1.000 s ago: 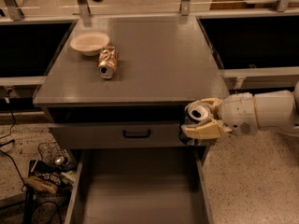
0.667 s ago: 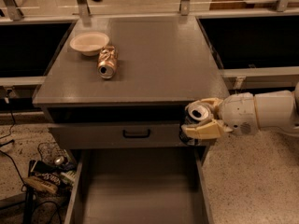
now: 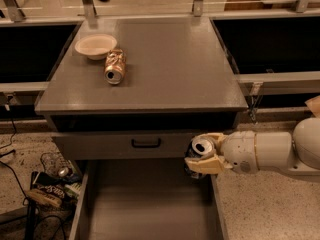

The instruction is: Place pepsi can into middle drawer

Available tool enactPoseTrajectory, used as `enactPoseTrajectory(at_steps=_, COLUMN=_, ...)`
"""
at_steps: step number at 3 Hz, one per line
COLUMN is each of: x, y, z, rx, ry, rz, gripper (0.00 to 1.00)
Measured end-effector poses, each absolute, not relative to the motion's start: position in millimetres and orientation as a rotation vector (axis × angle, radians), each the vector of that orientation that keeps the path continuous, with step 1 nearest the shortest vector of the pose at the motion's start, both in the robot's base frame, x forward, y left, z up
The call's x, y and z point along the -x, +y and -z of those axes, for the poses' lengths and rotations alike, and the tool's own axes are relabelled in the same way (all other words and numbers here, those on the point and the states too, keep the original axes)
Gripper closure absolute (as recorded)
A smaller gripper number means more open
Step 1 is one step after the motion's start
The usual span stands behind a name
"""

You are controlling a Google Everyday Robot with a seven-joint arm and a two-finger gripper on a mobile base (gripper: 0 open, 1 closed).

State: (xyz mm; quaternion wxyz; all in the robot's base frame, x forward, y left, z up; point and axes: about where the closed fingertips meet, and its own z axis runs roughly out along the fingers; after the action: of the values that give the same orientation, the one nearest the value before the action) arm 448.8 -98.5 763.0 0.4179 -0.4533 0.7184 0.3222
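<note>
Holding pepsi can (image 3: 202,147), gripper (image 3: 201,154) over middle drawer (image 3: 145,209)

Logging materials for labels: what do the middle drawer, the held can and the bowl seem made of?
Middle drawer: probably painted sheet metal, matte grey, thin low walls. Pepsi can: likely aluminium, shiny silver top; the gripper holds it over the drawer's right edge. Bowl: pale, matte, perhaps paper or plastic; unclear.

Speckled floor (image 3: 270,209), grey cabinet (image 3: 170,74)
</note>
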Motion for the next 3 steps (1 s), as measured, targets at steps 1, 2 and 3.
enactPoseTrajectory(at_steps=1, x=-449, y=-98, z=-763, rx=1.137, ry=1.803, rz=-0.809, gripper=1.00)
enactPoseTrajectory(at_steps=2, x=-449, y=-90, z=-752, rx=1.050, ry=1.817, rz=-0.840, gripper=1.00)
enactPoseTrajectory(at_steps=3, x=-452, y=-69, z=-731, rx=0.929, ry=1.841, rz=-0.885, gripper=1.00)
